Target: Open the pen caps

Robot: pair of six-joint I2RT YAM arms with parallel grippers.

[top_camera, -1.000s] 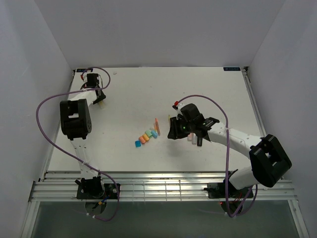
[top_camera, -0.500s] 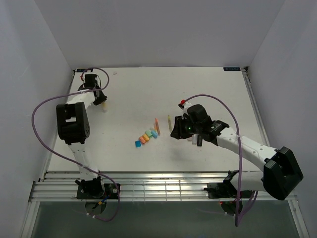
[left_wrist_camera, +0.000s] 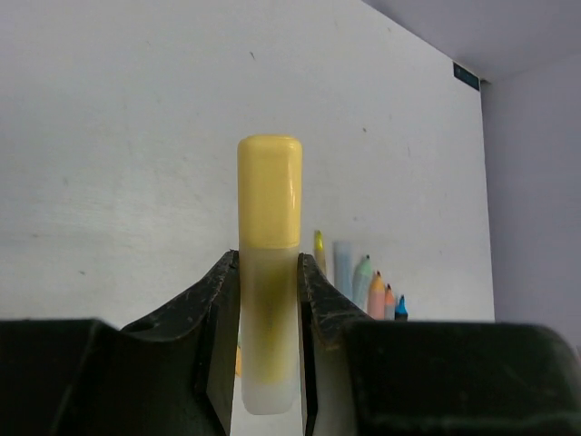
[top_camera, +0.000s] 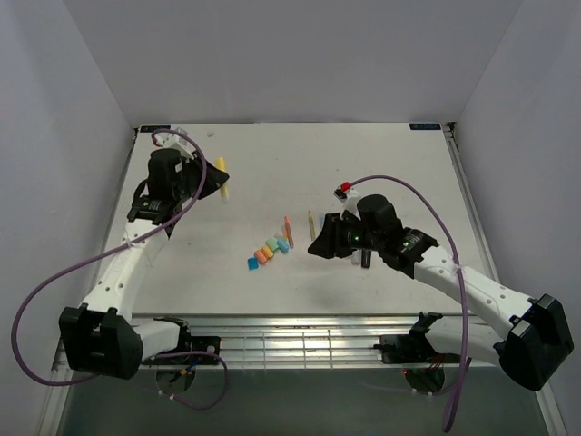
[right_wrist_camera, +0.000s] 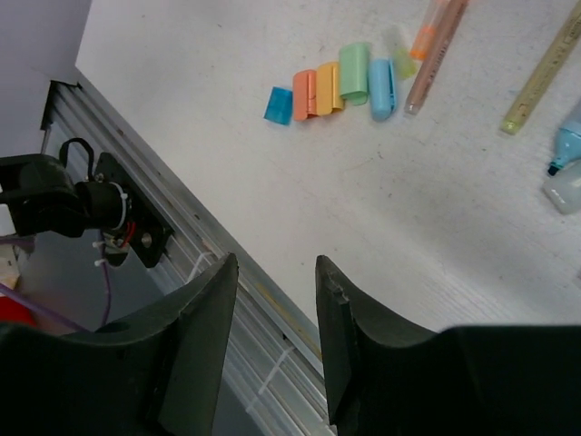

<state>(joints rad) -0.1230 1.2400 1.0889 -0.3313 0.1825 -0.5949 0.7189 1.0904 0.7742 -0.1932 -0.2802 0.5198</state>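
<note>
Yellow cap (left_wrist_camera: 270, 186): seated on its pen (left_wrist_camera: 269, 363), not yet pulled. The cap is glossy opaque plastic, a stubby block with rounded corners. The body below it is frosted, translucent and flat-sided.

My left pincer (left_wrist_camera: 269, 300) is clamped on that body just under the cap, with the pen upright between the jaws. The whole cap stands clear of the jaws, I judge so that the other side can take it.

Position: held in the air, off the tabletop (top_camera: 381, 163), to the left of and behind the row of loose caps (top_camera: 268, 252).

Row: blue, orange, yellow-orange, green and pale blue caps, short and smooth, lying side by side. A thin orange pen (right_wrist_camera: 434, 50) lies just beside its far end, with a thin yellow pen (right_wrist_camera: 543, 74) further right.

My right pincer (right_wrist_camera: 277, 272) hovers to the right of the row, jaws apart and nothing between them. I judge it free to pull.
</note>
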